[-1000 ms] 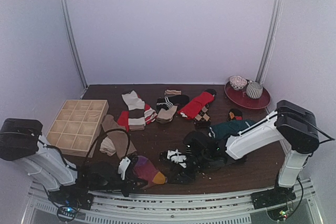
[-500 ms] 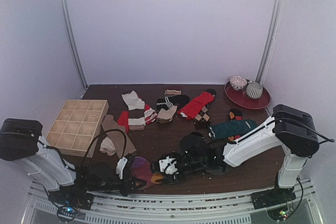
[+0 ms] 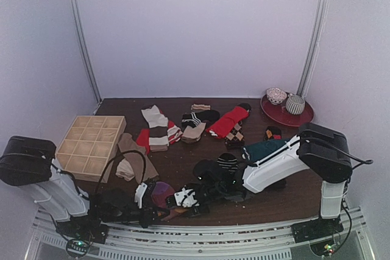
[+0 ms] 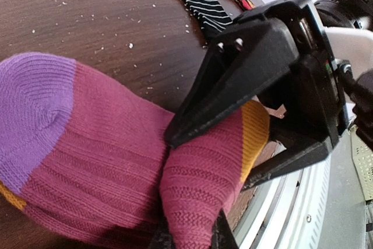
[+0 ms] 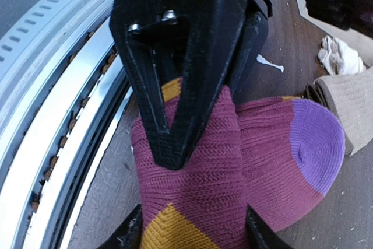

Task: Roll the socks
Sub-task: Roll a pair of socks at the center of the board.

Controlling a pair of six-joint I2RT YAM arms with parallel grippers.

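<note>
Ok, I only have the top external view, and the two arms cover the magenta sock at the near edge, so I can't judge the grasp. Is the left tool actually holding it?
Observer: Yes. The right wrist view shows the left tool shut on a raised fold of the magenta sock.
Operator: And the right tool?
Observer: Its fingers stand on either side of the sock's orange-banded end. I cannot tell whether they press it.
Operator: Is the sock rolled yet?
Observer: No. The left wrist view shows it bunched into just one fold, with its purple part lying flat on the table.
</note>
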